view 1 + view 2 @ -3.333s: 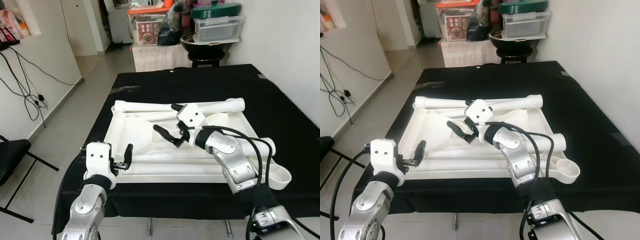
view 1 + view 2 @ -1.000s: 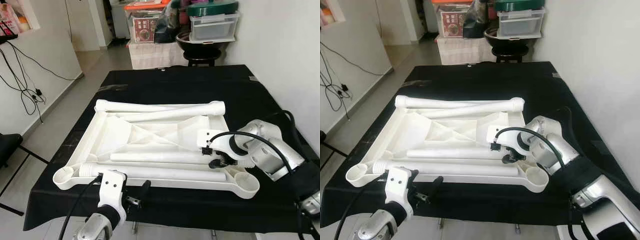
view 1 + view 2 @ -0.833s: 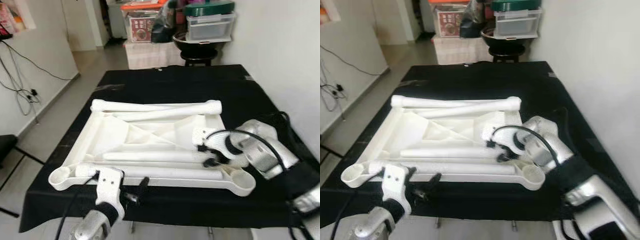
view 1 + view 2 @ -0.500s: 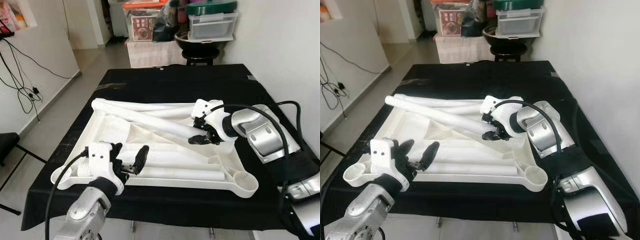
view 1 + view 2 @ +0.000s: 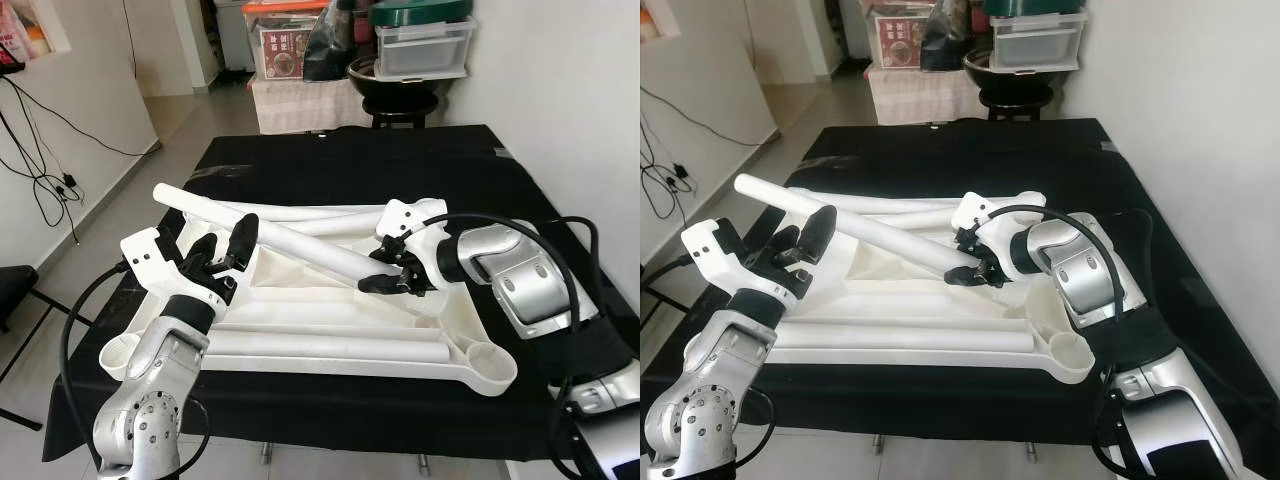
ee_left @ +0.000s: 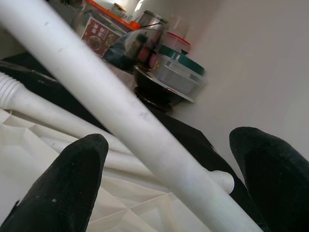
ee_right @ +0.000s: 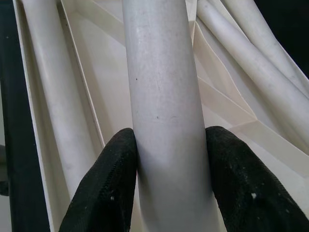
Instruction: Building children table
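Note:
An upturned white children's tabletop (image 5: 300, 290) lies on the black table (image 5: 400, 165). My right gripper (image 5: 385, 270) is shut on the low end of a white table leg (image 5: 290, 240), which slants up toward the left over the tabletop. In the right wrist view, both fingers (image 7: 104, 183) press the leg (image 7: 164, 121). My left gripper (image 5: 225, 243) is open near the leg's raised end, and the leg (image 6: 120, 106) runs just beyond its spread fingertips (image 6: 67, 188). One more leg lies along the tabletop's front, two others at its back.
An empty corner socket (image 5: 490, 365) sits at the tabletop's front right. Behind the table, a stool (image 5: 405, 95) carries stacked containers. A white wall runs close on the right. Cables hang on the left wall, with a black chair (image 5: 15, 285) below.
My left gripper has risen from the tabletop's front edge toward the leg's raised end and is now just short of it. The leg's free end has swung up and leftward, still held by my right gripper.

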Available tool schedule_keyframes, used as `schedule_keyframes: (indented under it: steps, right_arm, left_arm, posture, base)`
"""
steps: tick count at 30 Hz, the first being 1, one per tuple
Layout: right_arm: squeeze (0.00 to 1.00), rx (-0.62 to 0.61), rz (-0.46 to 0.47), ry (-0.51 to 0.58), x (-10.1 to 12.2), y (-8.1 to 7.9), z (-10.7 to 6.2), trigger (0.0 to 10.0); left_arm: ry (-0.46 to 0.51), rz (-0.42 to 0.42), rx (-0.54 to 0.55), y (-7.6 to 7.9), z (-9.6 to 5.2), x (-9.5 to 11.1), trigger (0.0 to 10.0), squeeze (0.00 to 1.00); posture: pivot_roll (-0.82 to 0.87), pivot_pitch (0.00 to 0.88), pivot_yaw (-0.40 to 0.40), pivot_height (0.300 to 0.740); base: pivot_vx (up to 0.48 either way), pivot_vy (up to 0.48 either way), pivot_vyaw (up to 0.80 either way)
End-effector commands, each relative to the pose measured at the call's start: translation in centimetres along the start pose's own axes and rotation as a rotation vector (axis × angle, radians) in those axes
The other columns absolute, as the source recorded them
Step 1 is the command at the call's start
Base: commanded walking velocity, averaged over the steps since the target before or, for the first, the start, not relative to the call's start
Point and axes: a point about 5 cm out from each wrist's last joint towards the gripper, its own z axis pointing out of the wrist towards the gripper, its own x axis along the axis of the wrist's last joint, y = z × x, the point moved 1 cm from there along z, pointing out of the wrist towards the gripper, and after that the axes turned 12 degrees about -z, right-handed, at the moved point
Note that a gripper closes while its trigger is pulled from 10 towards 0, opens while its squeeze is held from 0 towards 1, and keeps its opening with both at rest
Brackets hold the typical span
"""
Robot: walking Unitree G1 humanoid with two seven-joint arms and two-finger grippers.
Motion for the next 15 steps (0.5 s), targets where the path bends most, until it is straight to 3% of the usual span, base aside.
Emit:
schedule_keyframes:
  steps: [1,15]
  right_arm:
    - [0.00,0.008,-0.007,0.038,0.6,-0.2,-0.2,10.0]
    - [0.00,0.056,-0.023,0.103,1.9,-1.1,-0.5,10.0]
  left_arm:
    - [-0.007,-0.036,0.005,-0.1,0.5,0.0,10.0,0.00]
    - [0.000,-0.075,-0.021,0.2,1.7,0.5,10.0,0.00]
  posture:
    - [-0.05,0.016,0.045,0.740]
    - [-0.06,0.021,0.051,0.740]
  base:
    - [0.000,0.000,0.00]
    - [0.000,0.000,0.00]
